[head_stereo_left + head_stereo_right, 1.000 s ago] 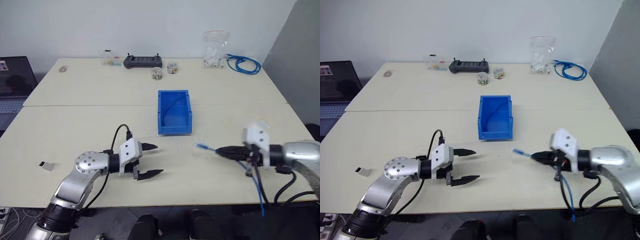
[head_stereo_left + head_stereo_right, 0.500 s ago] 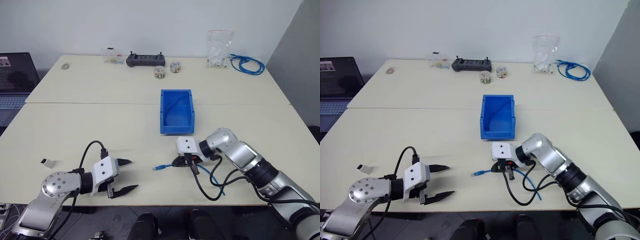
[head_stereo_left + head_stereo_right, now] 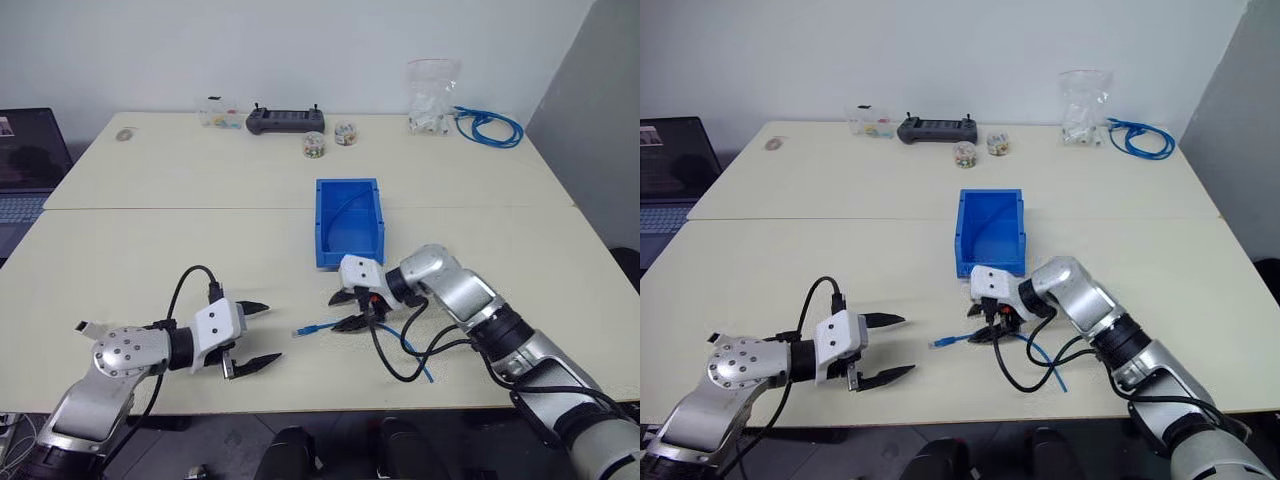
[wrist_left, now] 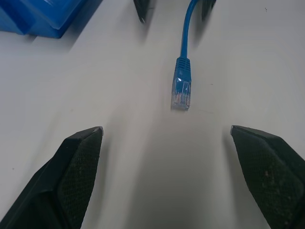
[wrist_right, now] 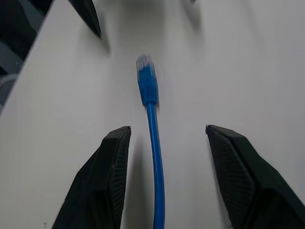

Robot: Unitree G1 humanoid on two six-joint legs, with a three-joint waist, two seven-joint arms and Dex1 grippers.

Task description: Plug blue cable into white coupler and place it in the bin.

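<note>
The blue cable (image 3: pixel 318 327) lies released between the parted right gripper (image 3: pixel 349 309); left gripper (image 3: pixel 256 336) gapes empty. The cable's plug end must be fetched next.

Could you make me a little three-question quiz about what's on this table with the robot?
1. True or false: the blue cable lies inside the bin.
2. The right gripper has its fingers: A) clamped on the cable, B) apart with the cable lying between them, C) inside the bin.
3. Fill in: the cable's plug end points toward the open ____ gripper.

Key:
1. False; it lies on the table in front of the bin.
2. B
3. left
</note>
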